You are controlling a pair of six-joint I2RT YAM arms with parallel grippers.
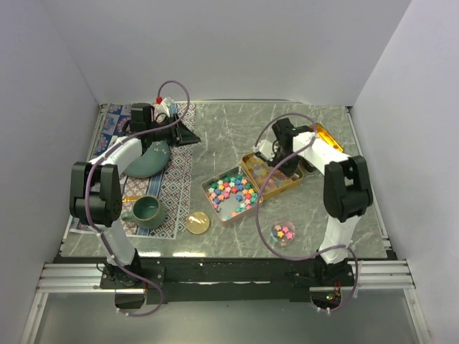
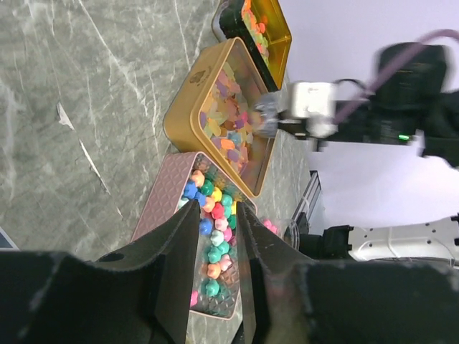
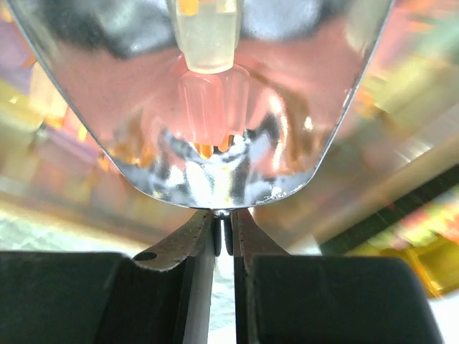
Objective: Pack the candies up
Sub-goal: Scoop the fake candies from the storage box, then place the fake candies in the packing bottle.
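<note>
Pastel star-like candies [image 1: 231, 189] [image 2: 213, 188] fill a pink tin [image 1: 215, 203] [image 2: 159, 204] at the table's middle. Translucent gummy candies [image 1: 267, 170] [image 2: 224, 125] lie in a gold tin [image 1: 252, 159] [image 2: 188, 93] joined to it. My right gripper [image 1: 281, 158] [image 3: 222, 218] is shut on the thin handle of a shiny metal scoop [image 3: 208, 107] [image 2: 264, 115] held over the gold tin. My left gripper [image 1: 193, 137] [image 2: 217, 211] hovers at the back left, pointing toward the tins, jaws apart with nothing between them.
A clear dish of candies [image 1: 284, 231] sits near the right arm's base. An orange-gold tin [image 1: 328, 136] stands at the back right. A round gold lid [image 1: 198, 222], a green cup [image 1: 147, 211] and a green dish [image 1: 147, 159] lie around a patterned mat [image 1: 176, 183].
</note>
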